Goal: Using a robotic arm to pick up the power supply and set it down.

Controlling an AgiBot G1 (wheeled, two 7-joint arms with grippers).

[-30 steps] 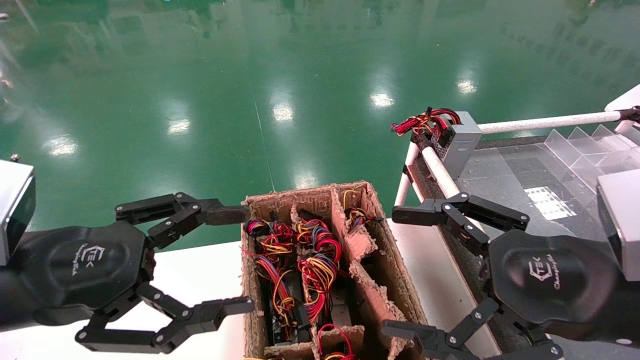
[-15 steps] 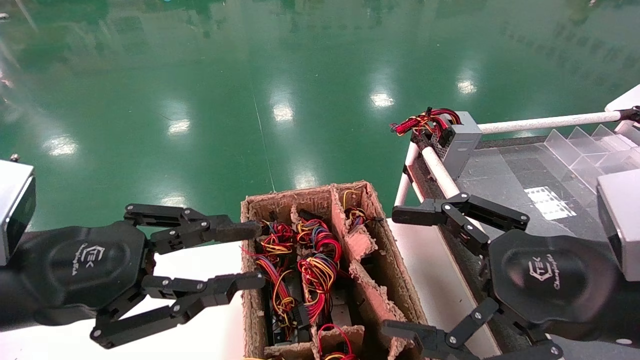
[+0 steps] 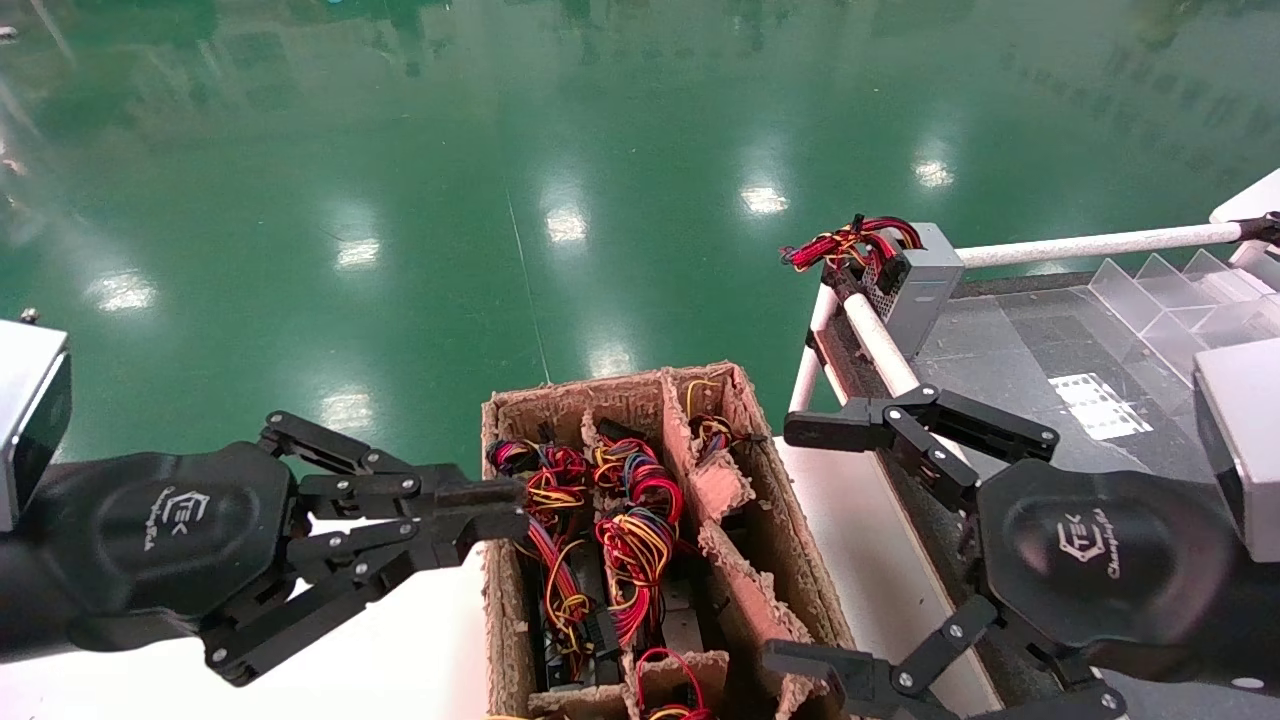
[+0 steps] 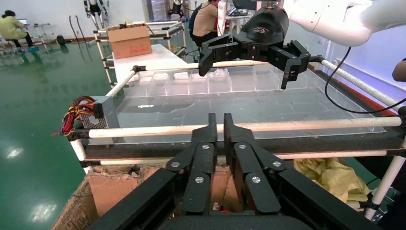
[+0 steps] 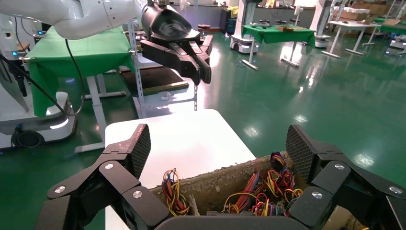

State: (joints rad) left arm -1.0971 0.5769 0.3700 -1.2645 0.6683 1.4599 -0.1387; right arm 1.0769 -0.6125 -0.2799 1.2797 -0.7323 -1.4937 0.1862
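My left gripper point(image 3: 505, 508) has its fingers point(image 4: 209, 129) nearly shut with nothing between them, tips poised at the left wall of the cardboard crate point(image 3: 505, 610), above the coloured wire bundles point(image 3: 630, 520) packed in its compartments. My right gripper point(image 3: 800, 540) is spread wide and holds nothing; it hangs over the right side of the crate, where the white table point(image 3: 860, 560) meets the black conveyor bed point(image 3: 1000, 380). In the right wrist view I see its two ribbed pads point(image 5: 141, 148) well apart, with the crate's wires below them.

The power supplies sit down in the crate; I can make out only slivers of grey metal point(image 3: 680, 625) under the wiring, so I cannot tell which unit is which. Another grey power supply point(image 3: 925, 285) with a tight red bundle point(image 3: 845, 243) rests at the far corner of the conveyor, against the white rail point(image 3: 875, 345). Clear plastic dividers point(image 3: 1170, 290) stand further right on the conveyor
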